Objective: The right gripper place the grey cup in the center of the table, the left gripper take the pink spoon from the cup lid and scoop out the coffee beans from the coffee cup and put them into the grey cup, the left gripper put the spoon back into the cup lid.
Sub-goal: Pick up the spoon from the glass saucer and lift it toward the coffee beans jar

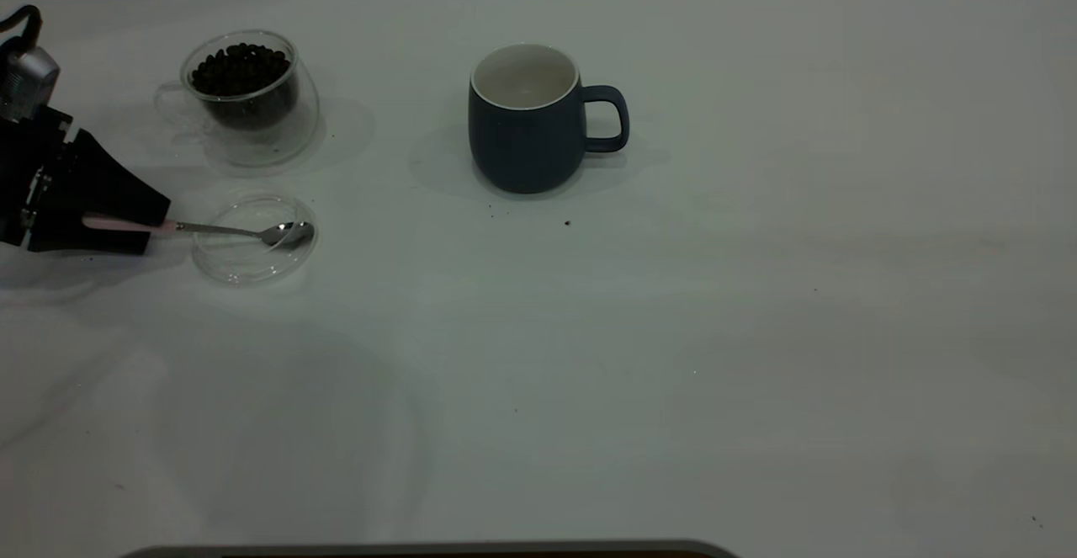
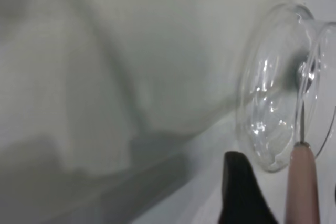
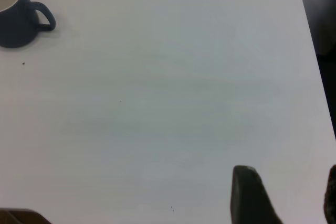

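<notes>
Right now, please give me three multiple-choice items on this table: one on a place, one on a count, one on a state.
1. Where does the pink spoon bowl lie?
A. in the cup lid
B. in the grey cup
C. on the bare table

2. How many cups stand on the table?
A. one
B. two
C. three

3. The grey cup is:
A. tipped over
B. full of beans
C. upright, no beans showing

Answers:
1 A: its bowl rests in the lid, its handle at the left gripper.
2 B: the grey cup and the coffee cup.
3 C: its inside shows white.
</notes>
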Tool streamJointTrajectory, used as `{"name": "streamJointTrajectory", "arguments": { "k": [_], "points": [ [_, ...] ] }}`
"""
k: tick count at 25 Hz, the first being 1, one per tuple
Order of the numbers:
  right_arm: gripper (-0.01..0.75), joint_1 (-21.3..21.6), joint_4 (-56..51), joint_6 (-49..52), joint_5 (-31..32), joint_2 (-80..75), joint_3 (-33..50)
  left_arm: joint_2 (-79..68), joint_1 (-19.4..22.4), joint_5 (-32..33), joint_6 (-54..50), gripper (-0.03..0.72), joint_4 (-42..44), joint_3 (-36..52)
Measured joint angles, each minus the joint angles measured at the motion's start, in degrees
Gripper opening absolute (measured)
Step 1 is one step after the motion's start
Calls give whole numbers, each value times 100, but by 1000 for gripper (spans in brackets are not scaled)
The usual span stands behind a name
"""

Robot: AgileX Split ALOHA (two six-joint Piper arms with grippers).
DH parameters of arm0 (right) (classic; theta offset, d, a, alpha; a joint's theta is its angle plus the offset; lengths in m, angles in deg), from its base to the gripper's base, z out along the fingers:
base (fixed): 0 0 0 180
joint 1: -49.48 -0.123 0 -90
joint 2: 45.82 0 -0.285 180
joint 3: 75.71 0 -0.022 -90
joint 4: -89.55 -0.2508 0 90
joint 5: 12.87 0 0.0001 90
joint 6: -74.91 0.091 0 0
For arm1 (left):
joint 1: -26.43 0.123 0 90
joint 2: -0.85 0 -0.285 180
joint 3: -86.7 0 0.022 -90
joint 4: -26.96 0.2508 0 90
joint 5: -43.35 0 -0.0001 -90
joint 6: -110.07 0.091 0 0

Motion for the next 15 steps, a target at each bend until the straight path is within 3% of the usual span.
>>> {"name": "streamJointTrajectory", "arguments": {
  "k": [10, 15],
  "points": [
    [374, 0, 0, 0, 0, 0, 0, 0, 0, 484, 0, 174, 15, 0],
    [374, 0, 0, 0, 0, 0, 0, 0, 0, 782, -97, 117, 41, 0]
  ]
}}
